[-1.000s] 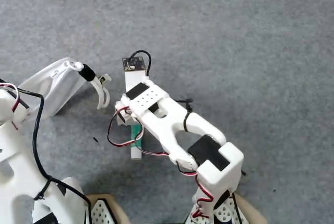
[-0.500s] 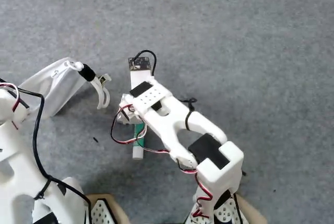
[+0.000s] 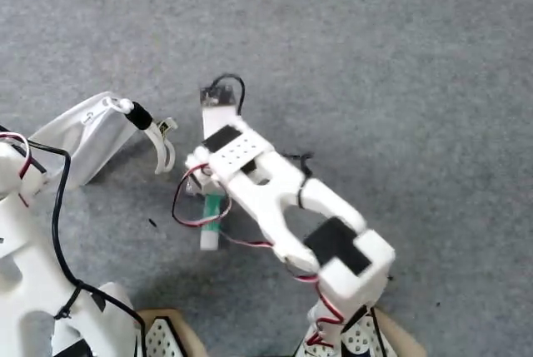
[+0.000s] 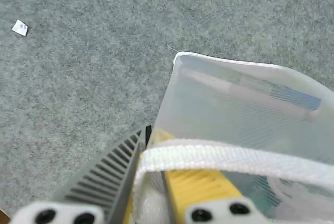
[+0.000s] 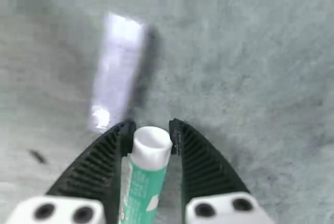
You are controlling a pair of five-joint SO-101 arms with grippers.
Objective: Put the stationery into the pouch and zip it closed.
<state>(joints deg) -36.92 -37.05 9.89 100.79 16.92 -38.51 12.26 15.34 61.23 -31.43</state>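
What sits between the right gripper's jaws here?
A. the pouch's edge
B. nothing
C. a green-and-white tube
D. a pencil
C: the right wrist view shows the tube clamped in the right gripper, with its white cap at the tips.

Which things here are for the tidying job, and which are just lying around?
For the job:
pouch, gripped in the left jaws
green-and-white tube, gripped in the right jaws
pale oblong piece on the table, probably stationery

Just lying about:
small white scrap
dark speck
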